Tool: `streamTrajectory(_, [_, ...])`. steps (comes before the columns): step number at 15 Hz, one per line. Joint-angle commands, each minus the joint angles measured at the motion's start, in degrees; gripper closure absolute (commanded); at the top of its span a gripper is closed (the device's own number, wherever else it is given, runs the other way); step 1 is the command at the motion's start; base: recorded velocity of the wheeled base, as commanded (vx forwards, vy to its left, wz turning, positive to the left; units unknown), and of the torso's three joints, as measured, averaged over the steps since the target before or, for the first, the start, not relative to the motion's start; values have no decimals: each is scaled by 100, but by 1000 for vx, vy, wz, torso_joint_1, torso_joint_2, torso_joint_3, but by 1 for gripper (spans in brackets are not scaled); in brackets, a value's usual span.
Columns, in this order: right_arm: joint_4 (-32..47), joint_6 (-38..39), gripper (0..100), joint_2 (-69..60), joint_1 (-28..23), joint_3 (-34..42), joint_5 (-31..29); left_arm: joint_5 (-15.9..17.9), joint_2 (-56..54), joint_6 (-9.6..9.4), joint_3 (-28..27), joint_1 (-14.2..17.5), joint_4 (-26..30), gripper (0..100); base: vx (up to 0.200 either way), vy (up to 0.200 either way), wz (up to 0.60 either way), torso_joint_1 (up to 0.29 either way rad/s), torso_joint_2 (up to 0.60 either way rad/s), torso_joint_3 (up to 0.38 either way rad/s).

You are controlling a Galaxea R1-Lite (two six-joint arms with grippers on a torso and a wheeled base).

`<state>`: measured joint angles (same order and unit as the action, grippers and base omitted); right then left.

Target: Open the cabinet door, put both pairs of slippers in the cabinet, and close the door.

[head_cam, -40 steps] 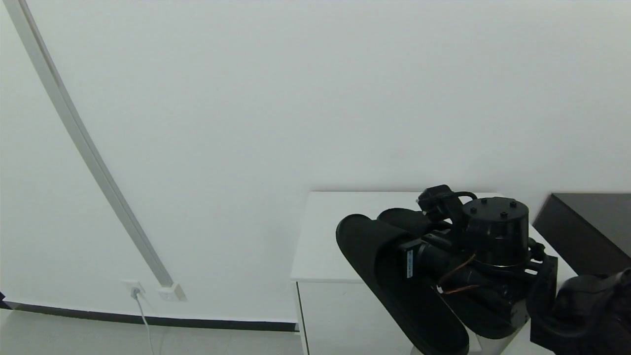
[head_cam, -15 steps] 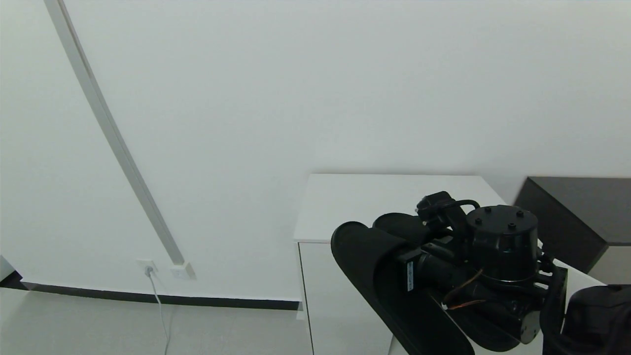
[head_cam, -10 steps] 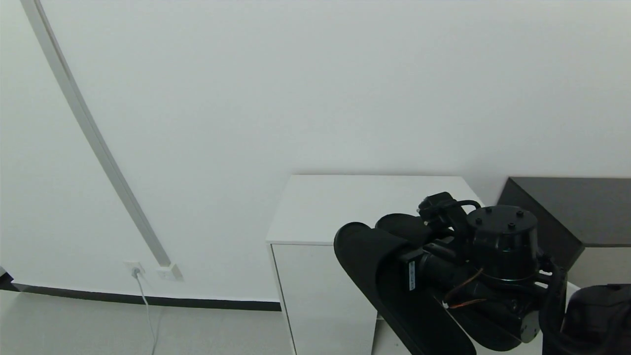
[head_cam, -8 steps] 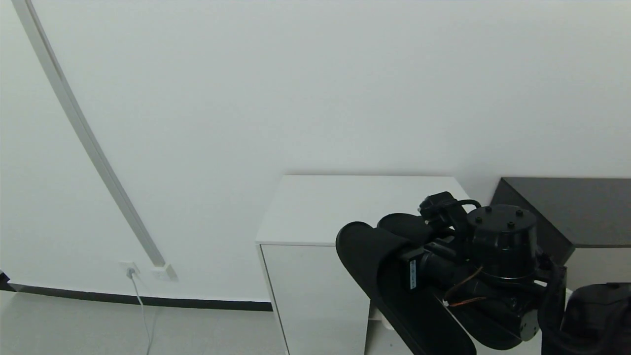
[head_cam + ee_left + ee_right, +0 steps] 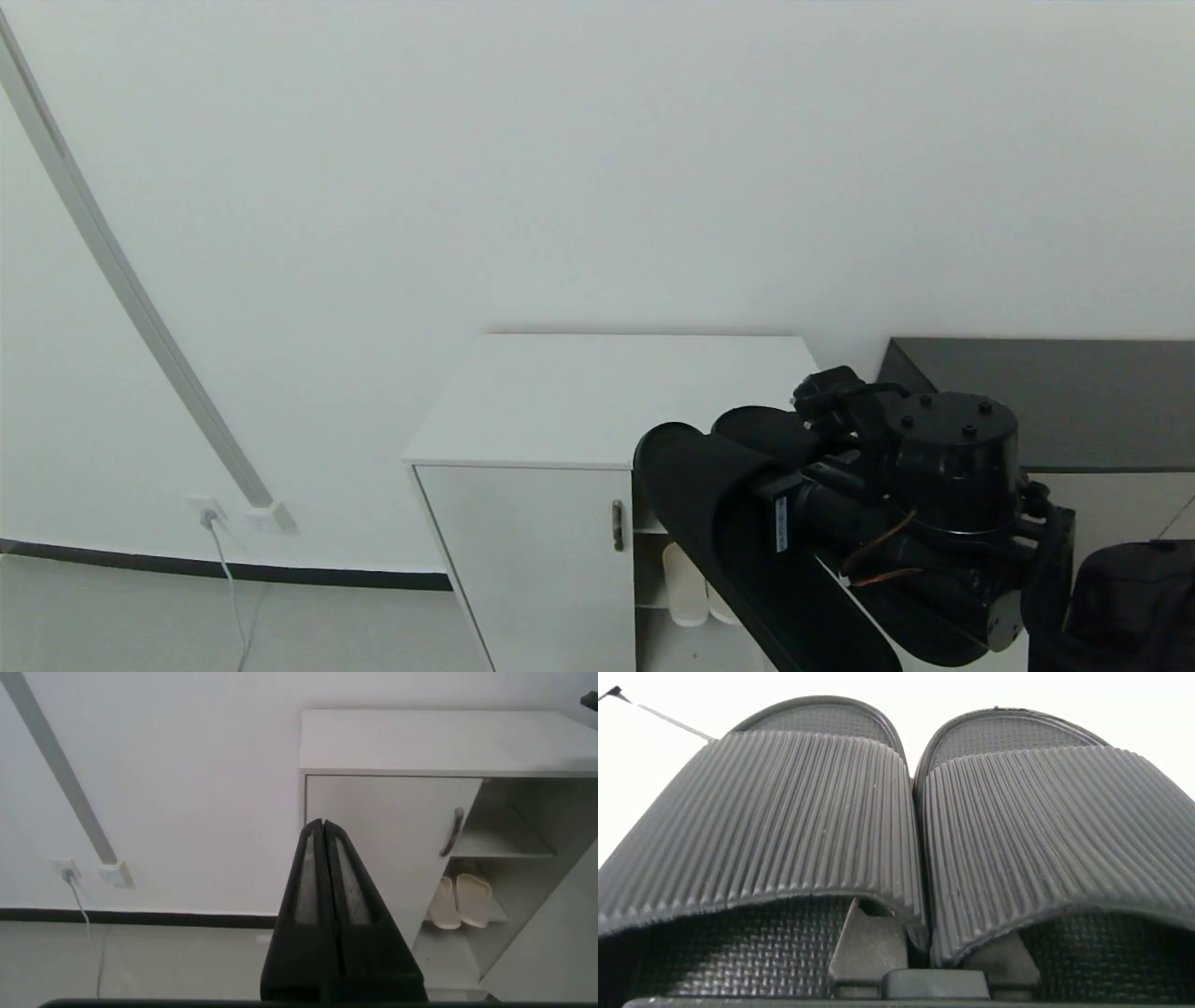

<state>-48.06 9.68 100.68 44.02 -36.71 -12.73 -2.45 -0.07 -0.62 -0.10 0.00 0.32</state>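
A pair of black slippers (image 5: pixel 709 504) hangs in front of the white cabinet (image 5: pixel 597 392), held side by side by my right gripper (image 5: pixel 924 952), which is shut on their ribbed straps (image 5: pixel 813 812). The cabinet's left door (image 5: pixel 532 551) with its handle (image 5: pixel 617 525) is closed. The right side stands open, and a pair of white slippers (image 5: pixel 686 588) lies on a shelf inside. My left gripper (image 5: pixel 322 831) is shut on nothing, out in front of the cabinet (image 5: pixel 448 737), well away from the white slippers (image 5: pixel 461 901).
The swung-out right door (image 5: pixel 561 943) stands beside the open compartment. A dark grey unit (image 5: pixel 1046 392) adjoins the cabinet on the right. A wall socket with a cable (image 5: pixel 210 511) and a slanted conduit (image 5: pixel 121 280) are on the left wall, above bare floor.
I have moved, so the cabinet slid left in the picture and its open compartment with the white slippers came into view. The right gripper still holds the black slippers.
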Motion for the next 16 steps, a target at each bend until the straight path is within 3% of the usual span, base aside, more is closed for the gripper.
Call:
streamTrajectory(1, [7, -1, 100, 22, 1, 14, -2, -1, 7, 1, 1, 0, -5, 100, 0, 0, 0, 0, 0, 0])
streamTrajectory(16, [-99, -230, 100, 39, 116, 216, 7, -1, 7, 27, 1, 0, -5, 100, 0, 0, -40, -10, 32, 15])
